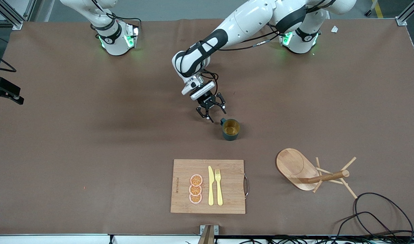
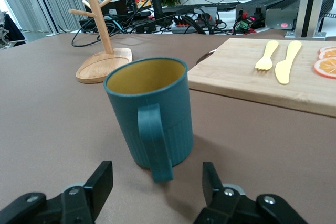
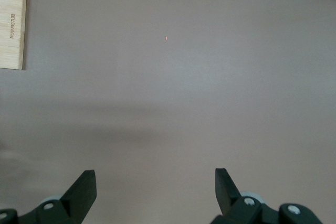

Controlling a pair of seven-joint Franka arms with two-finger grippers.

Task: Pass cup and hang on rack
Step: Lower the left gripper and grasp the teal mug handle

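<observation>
A brown tabletop (image 1: 91, 152) carries one bamboo cutting board (image 1: 227, 183), one cup (image 1: 230, 129) and one wooden mug rack (image 1: 295, 166).

The right gripper (image 3: 155, 184) waits over bare tabletop toward the right arm's end, seen only in part in the front view; its two fingers (image 3: 84, 188) stand wide apart and hold nothing.

The cutting board lies at the middle of the table edge nearest the front camera. On it are three orange slices (image 1: 195, 189), one yellow knife (image 1: 210, 186) and one yellow fork (image 1: 219, 186).

The left gripper (image 1: 212, 109) is low beside the single dark teal cup, which stands upright near the middle of the tabletop, farther from the front camera than the board. The cup's loop handle (image 2: 155, 145) points at the gripper. Its two fingers (image 2: 100, 184) are partly open on either side of the handle's line, short of it, touching nothing.

The rack stands toward the left arm's end, near the camera-side edge.
</observation>
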